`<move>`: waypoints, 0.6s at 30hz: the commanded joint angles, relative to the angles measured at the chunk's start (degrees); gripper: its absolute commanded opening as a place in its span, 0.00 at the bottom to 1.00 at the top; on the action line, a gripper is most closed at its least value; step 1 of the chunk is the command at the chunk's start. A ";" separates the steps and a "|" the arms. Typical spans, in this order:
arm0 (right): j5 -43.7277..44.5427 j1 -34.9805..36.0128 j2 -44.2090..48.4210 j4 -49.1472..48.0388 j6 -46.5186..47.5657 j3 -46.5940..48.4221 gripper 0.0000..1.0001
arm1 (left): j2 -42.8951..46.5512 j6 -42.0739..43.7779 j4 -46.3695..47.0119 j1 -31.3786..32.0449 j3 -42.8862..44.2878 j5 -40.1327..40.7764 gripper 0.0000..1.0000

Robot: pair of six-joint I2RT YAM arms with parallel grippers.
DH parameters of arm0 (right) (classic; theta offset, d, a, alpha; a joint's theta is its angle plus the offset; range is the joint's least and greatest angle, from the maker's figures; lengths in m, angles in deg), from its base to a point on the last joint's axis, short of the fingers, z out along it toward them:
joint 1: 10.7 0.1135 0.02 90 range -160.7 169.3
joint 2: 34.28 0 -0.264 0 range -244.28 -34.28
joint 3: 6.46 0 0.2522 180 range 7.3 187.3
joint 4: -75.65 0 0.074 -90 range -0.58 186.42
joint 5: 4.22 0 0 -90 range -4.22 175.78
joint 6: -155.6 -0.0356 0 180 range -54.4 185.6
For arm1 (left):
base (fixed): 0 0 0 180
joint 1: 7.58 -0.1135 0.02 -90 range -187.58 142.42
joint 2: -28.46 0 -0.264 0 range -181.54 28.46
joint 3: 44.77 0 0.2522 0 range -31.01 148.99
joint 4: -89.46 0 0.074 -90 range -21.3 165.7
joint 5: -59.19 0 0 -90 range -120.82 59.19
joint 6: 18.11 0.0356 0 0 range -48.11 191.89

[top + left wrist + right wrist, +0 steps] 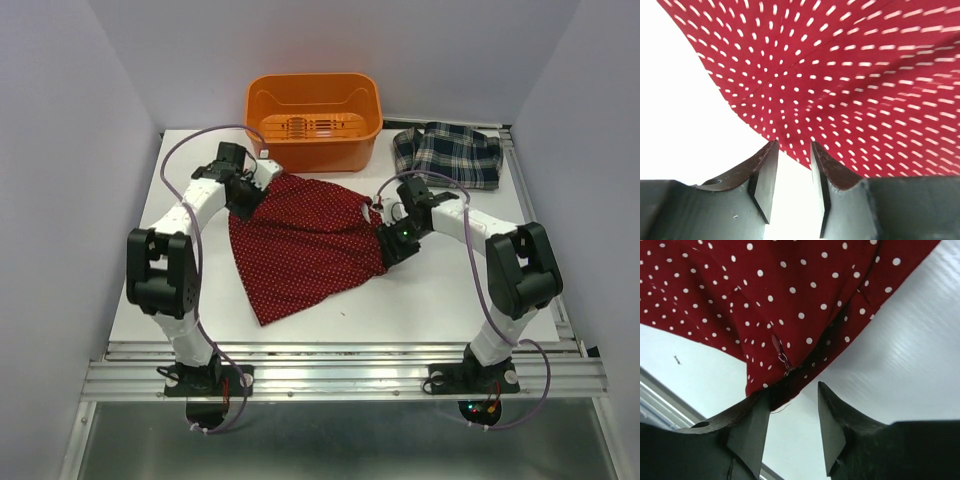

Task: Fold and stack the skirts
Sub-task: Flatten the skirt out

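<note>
The dark red dotted skirt (300, 240) lies spread flat on the white table, one corner pointing toward the near edge. The plaid skirt (447, 153) lies folded at the back right. My left gripper (243, 205) is at the red skirt's left edge; in the left wrist view (793, 150) its jaws are open with bare table between them, the cloth (850, 75) just ahead. My right gripper (392, 247) is at the skirt's right corner; in the right wrist view (792, 392) it is open, with the skirt's corner (785, 375) resting against the left fingertip.
An orange plastic bin (313, 120) stands at the back centre, just behind the red skirt. The table's (420, 310) metal rail runs along the near edge. Grey walls close in left, right and behind.
</note>
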 commanded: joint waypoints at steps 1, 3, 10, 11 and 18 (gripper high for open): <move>-7.79 0.14 0.45 -0.69 -2.06 -1.39 0.45 | 9.78 0.24 -1.82 2.76 -1.66 -6.35 0.43; -10.86 0.14 -0.69 -2.53 -3.29 -2.44 0.35 | 10.41 -1.08 -1.91 3.03 -3.84 -8.90 0.43; -17.37 6.11 0.52 -4.13 -4.27 -10.27 0.07 | 9.45 -3.45 -0.15 3.47 -9.48 -10.58 0.40; -18.60 7.16 1.23 -4.13 -4.27 -10.44 0.07 | 9.01 -3.63 -0.06 3.56 -9.66 -10.67 0.39; -19.25 10.60 6.33 0.78 -3.22 -5.98 0.62 | 2.68 -4.60 -1.55 4.44 -9.13 -8.65 0.39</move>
